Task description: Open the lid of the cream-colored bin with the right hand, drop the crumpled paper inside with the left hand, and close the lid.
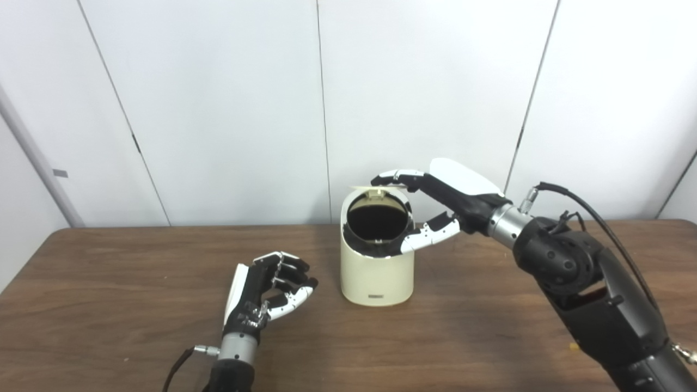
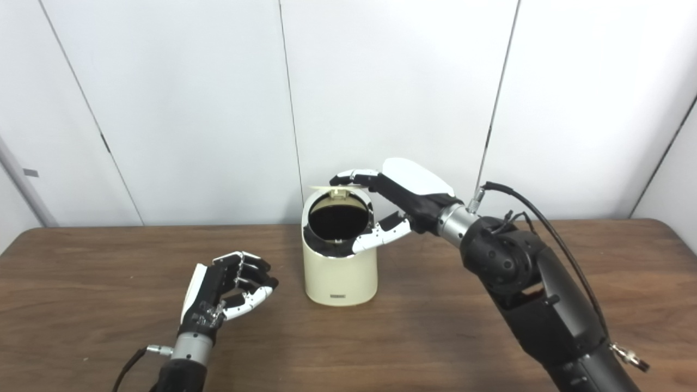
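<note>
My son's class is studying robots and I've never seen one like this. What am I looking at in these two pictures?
Both pictures come from two cameras side by side on a humanoid robot's head, looking down at a brown wooden table. A cream-colored bin stands there with its lid up and its dark inside showing. The right hand reaches over it, fingers at the raised lid, thumb by the rim. The left hand waits beside the bin, fingers curled. I see no crumpled paper in it or on the table.
</note>
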